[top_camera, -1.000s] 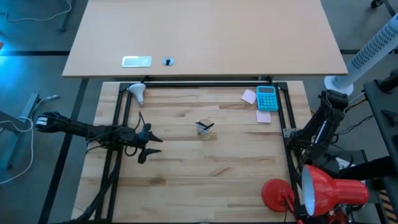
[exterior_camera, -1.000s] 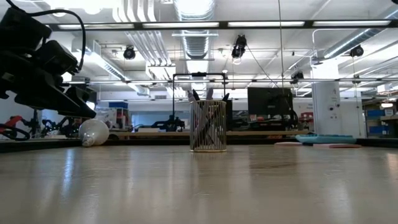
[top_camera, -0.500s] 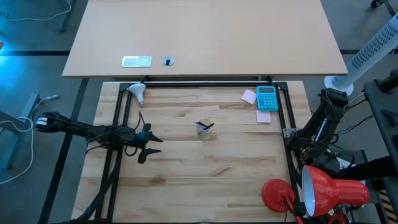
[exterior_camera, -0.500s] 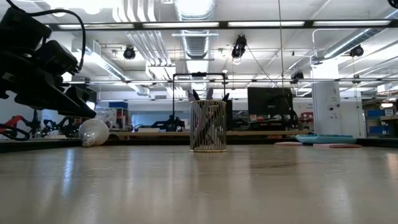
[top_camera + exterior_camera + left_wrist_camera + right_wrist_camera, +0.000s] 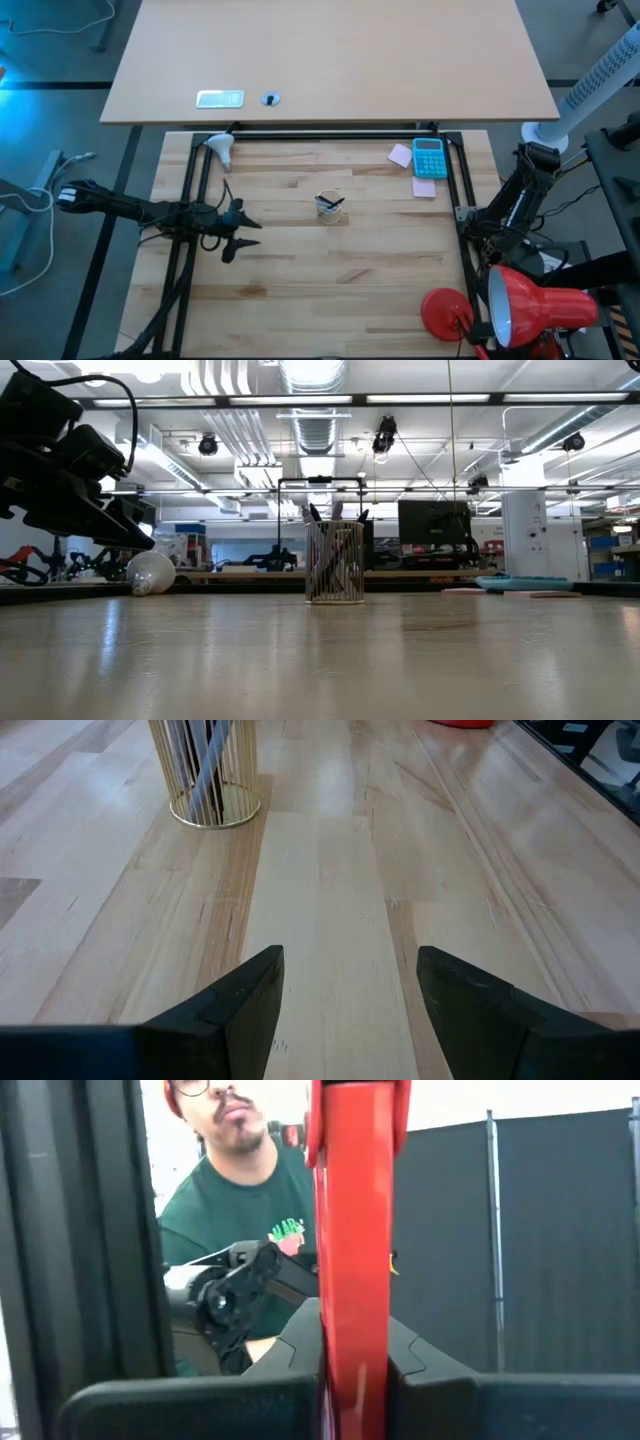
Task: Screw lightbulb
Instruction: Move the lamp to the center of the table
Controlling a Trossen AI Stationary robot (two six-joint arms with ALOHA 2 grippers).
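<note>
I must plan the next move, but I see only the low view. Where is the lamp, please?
Observer: The red lamp is at the table's right edge, toward the bottom of the high view, outside your picture.
Operator: Is the right end effector holding it?
Observer: Yes. The right end effector is shut on the lamp's red stem.
Operator: And the left one?
Observer: The left end effector is open and empty above bare wood.
</note>
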